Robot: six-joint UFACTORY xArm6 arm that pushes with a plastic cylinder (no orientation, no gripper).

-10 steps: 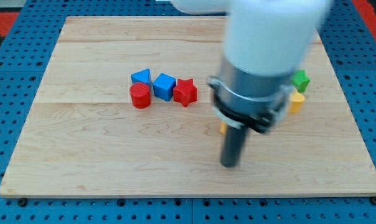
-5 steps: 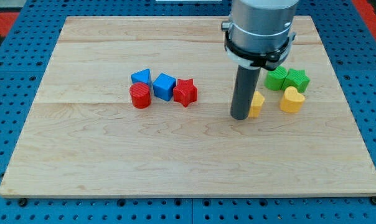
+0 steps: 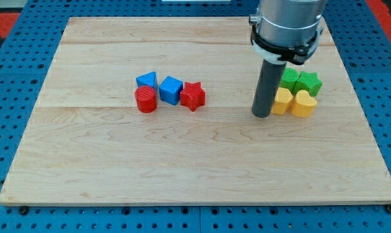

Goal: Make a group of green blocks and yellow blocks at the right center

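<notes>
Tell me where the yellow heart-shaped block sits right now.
The yellow heart-shaped block sits at the view's right centre of the wooden board, touching the other yellow block on its left, just below the green star-shaped block.

pale wooden board (image 3: 118, 162) over blue perforated base (image 3: 14, 97)

Looks like a robotics lab bench: pale wooden board (image 3: 118, 168) laid on a blue perforated mounting plate (image 3: 14, 116), red perforated panels (image 3: 4, 16) behind, small printed coloured blocks scattered on top.
</notes>
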